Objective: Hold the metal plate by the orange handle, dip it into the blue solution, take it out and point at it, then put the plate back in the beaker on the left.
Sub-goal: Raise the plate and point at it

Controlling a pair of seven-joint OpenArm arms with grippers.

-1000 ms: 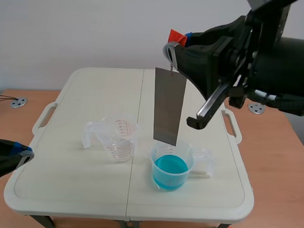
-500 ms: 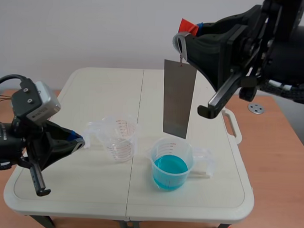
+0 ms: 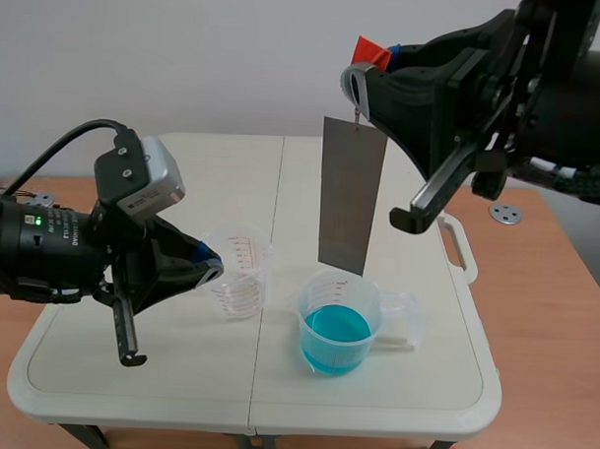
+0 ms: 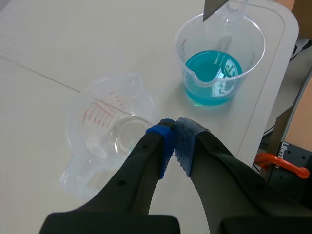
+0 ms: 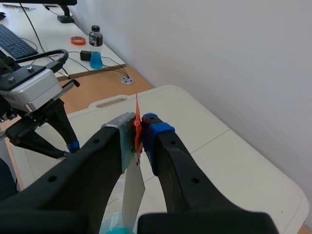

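Note:
A grey metal plate (image 3: 348, 195) hangs upright above the beaker of blue solution (image 3: 338, 324), its lower edge just over the rim. My right gripper (image 3: 369, 57) is shut on its orange handle (image 5: 137, 125), high over the table. The plate (image 5: 132, 192) drops below the fingers in the right wrist view. My left gripper (image 3: 208, 262) is shut on nothing, its blue pads (image 4: 173, 132) touching, just beside the clear beaker (image 3: 237, 271). In the left wrist view the clear beaker (image 4: 113, 126) lies under the fingertips and the blue beaker (image 4: 219, 63) stands ahead.
The white folding table (image 3: 157, 357) has carrying handles at both sides (image 3: 455, 240). Off the table in the right wrist view stand a small bottle of blue liquid (image 5: 96, 47), a keyboard (image 5: 14, 43) and cables. An orange clamp (image 4: 282, 165) lies past the table edge.
My left arm has swung in from the left edge toward the clear beaker, its gripper now beside it. The plate rose slightly above the blue beaker, then stayed still.

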